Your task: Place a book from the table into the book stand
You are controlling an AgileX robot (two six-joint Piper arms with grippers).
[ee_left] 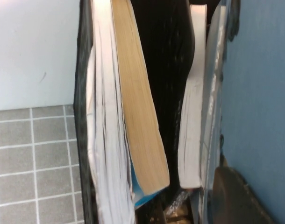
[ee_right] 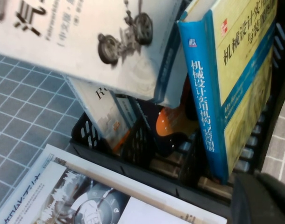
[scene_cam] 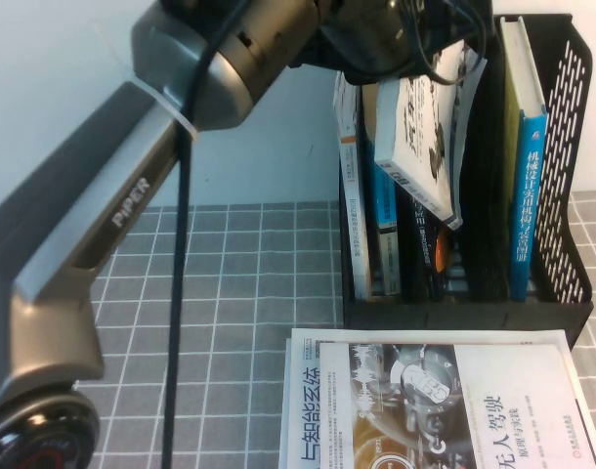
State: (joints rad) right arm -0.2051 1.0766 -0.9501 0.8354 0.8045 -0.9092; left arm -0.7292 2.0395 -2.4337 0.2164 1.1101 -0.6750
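Note:
My left gripper (scene_cam: 396,44) is high over the black book stand (scene_cam: 562,293) and is shut on a white book (scene_cam: 420,127) with a machine drawing on its cover. The book hangs tilted over the stand's middle slots, its lower corner among the standing books. In the left wrist view one dark finger (ee_left: 236,196) lies against the book's blue cover (ee_left: 259,93). The right wrist view shows the held book (ee_right: 86,42) from below, above the stand (ee_right: 133,149). My right gripper (ee_right: 261,200) is raised, near the stand's right front corner, and out of the high view.
A blue-spined book (scene_cam: 528,195) stands in the stand's right slot, and several books (scene_cam: 371,195) fill its left slots. A large white book (scene_cam: 435,401) lies flat on the grey tiled table in front of the stand. My left arm (scene_cam: 112,215) crosses the left side.

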